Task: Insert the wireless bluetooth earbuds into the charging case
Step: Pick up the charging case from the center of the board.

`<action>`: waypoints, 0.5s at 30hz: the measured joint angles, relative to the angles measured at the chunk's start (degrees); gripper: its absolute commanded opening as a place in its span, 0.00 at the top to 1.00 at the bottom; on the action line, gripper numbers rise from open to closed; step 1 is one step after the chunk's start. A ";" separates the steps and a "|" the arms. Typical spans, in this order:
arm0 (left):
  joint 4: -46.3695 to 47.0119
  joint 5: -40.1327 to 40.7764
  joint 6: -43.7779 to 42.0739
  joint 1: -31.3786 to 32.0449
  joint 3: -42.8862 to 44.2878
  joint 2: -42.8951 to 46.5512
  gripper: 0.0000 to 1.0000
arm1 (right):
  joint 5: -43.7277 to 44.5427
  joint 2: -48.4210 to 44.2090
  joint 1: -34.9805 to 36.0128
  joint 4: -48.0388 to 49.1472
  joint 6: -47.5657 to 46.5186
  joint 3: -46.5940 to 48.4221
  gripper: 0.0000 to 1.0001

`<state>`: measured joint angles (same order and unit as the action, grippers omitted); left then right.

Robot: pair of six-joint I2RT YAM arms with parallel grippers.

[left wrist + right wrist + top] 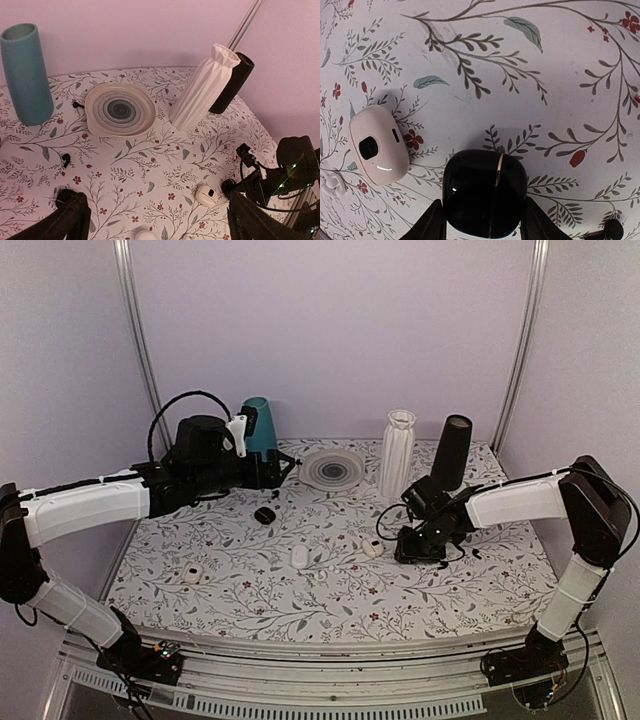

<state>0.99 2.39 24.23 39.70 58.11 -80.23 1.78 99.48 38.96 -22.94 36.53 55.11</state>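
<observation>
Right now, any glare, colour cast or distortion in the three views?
Top external: even light, lilac cast, sharp; the frame posts splay slightly. Left wrist: dimmer, pinker; wide-angle bends the far edge of the table. Right wrist: sharp close-up; glare spots on the glossy black case, a small highlight on the white case, soft shadows above both.

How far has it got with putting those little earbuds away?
Nothing looks done: black earbuds and a white earbud lie loose on the table. In hand: the right pincer grips a closed black case; the left pincer hovers open, empty. Left: opening cases and seating every bud.
</observation>
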 measured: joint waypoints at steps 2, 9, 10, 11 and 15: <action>0.00 -0.02 0.02 0.00 0.00 0.00 0.04 | 0.13 0.00 0.04 0.00 -0.02 0.00 0.60; 0.00 -0.57 0.28 0.00 0.00 0.00 0.04 | 0.24 0.00 0.04 0.24 0.04 0.04 0.61; 0.00 -0.68 0.46 0.00 0.02 -0.02 0.04 | 0.28 0.00 0.04 0.22 0.04 0.07 0.61; 0.00 -0.87 0.59 0.00 0.02 -0.07 0.04 | 0.33 0.00 0.04 0.22 0.04 0.09 0.61; 0.07 -3.32 1.27 -0.13 0.61 -1.44 0.04 | 0.94 -0.15 0.04 0.26 -0.22 0.07 0.61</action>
<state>1.06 -0.93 25.50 39.57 58.72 -81.67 2.72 99.33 39.00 -22.68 36.32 55.18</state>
